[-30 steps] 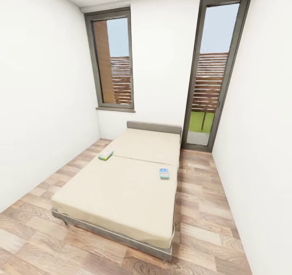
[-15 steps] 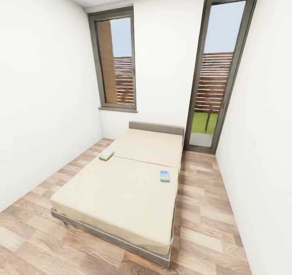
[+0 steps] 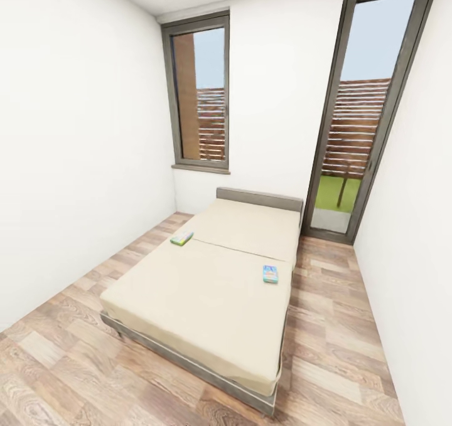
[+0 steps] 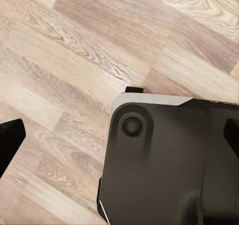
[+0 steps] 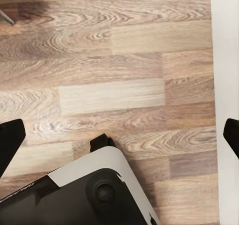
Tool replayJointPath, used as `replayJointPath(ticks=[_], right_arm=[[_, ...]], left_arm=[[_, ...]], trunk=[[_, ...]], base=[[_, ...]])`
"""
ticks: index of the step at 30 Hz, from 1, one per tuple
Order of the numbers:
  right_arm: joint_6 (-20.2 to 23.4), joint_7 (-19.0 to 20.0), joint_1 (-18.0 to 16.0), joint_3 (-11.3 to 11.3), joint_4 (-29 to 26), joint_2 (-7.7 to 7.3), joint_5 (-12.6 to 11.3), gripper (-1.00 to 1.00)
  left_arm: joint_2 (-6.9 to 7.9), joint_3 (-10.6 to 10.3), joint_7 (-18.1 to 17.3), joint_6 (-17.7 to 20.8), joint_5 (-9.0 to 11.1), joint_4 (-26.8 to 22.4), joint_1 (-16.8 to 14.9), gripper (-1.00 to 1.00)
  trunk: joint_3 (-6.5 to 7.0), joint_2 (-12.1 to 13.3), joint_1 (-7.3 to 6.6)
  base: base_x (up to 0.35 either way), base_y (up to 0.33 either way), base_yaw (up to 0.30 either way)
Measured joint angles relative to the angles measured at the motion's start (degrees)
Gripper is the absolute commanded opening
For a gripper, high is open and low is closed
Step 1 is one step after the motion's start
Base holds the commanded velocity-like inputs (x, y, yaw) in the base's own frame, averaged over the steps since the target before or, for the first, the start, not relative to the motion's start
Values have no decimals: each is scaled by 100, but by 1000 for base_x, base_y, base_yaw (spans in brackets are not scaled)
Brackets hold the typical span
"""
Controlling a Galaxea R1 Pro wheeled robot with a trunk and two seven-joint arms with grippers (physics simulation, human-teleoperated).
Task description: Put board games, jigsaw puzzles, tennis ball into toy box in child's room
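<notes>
step: driving up to the bed (image 3: 207, 288) | both end effectors spread wide, empty, over floor | next: reach the blue board game (image 3: 270, 274), far ahead

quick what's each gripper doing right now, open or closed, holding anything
Left gripper: open, holding nothing, fingertips wide apart over the wood floor.
Right gripper: open, holding nothing, fingertips wide apart over the floor.

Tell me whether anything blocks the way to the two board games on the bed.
Nothing visible does. The blue game lies near the bed's right edge, the green one near its left edge, with bare wood floor leading up both sides.
</notes>
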Motion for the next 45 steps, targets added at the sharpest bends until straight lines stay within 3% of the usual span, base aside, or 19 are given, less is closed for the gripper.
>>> replayJointPath(ticks=[14,45], right_arm=[[-13,-7,-5,9,0,1,5,100],[-28,-9,-5,2,-1,-25,14,100]], left_arm=[[0,-3,-1,0,-7,0,0,100],[-8,-13,-1,0,-11,0,0,100]], trunk=[[0,0,-1],[0,0,0]], base=[[106,-109,262],[3,-35,278]])
